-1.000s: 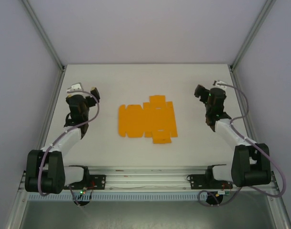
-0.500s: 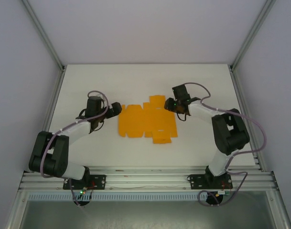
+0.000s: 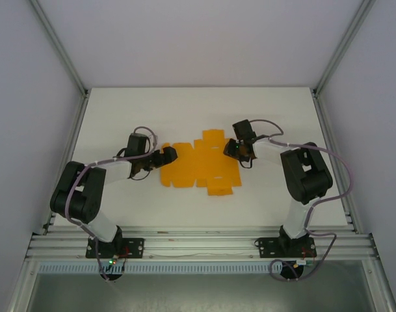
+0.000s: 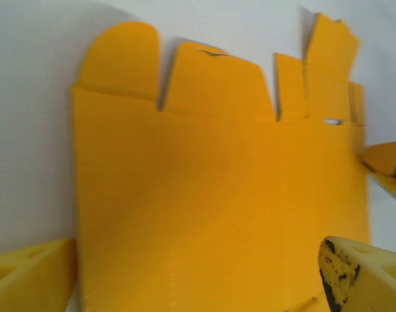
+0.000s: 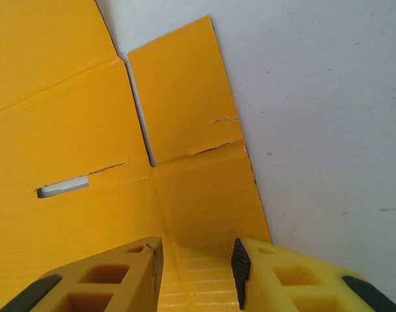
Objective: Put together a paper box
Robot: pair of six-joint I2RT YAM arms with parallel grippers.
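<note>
Left pincer stands spread wide with nothing in its hold. The paper box, a flat creased sheet on the table, lies straight ahead of it, its end panel spanning the space between the two fingers. To do this step well, I judge it should take that panel squarely along a crease, not at a corner, so the thin card does not skew. Right pincer, at the sheet's opposite end, has its jaws at a narrow gap, with card showing below and between them; nothing looks clamped. A side flap lies just ahead of it, a slot ahead and to one side. Its grip should take the flap edge only, gently, or the card may crumple.
</note>
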